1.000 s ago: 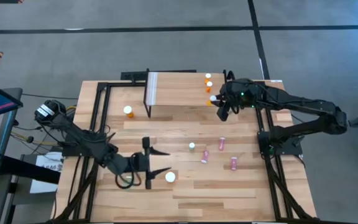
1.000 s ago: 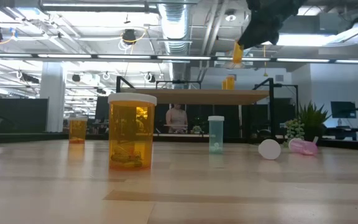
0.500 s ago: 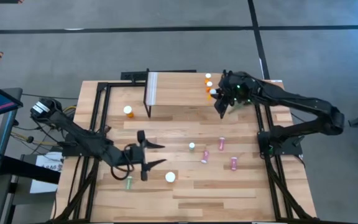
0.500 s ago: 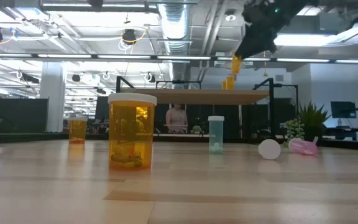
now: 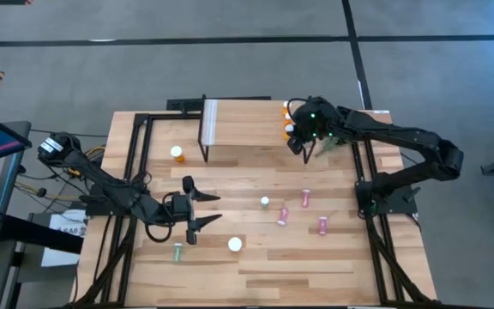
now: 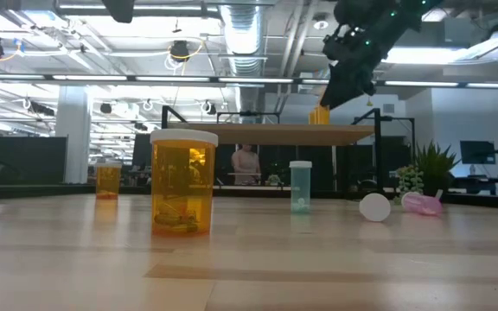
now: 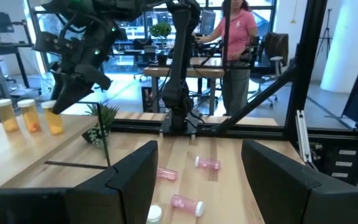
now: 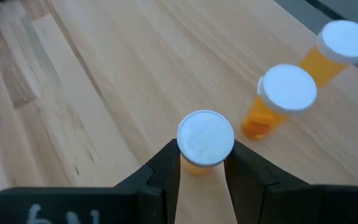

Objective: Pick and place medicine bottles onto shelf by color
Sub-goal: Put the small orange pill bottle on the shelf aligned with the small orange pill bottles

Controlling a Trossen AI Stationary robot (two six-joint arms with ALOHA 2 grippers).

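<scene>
Progress check, going left to right in the high view. Left gripper [image 5: 197, 209] sits at about 8 o'clock on the workbench [image 5: 256, 275], fingers spread wide, holding nothing. Just below it a pale green bottle [image 5: 177, 252] lies on its side, with a large orange bottle [image 5: 234, 244] standing beside it; another orange bottle [image 5: 177, 153] stands at 10 o'clock, left of the shelf [image 5: 238, 124]. Centre-right floor: one upright green bottle [image 5: 265, 202] and three pink bottles [image 5: 305, 198] on their sides, all untouched. Right gripper [image 5: 297, 137] is over the shelf's right end at about 1 o'clock, clamped on a small orange bottle [image 8: 204, 140] by its cap end; the bottle looks down on or just above the plank, next to two orange bottles [image 8: 284, 96] already placed there (wrist view shows the three in a row). Judgement: orange group roughly three of five once released; pink and green not started, so well under half done.
</scene>
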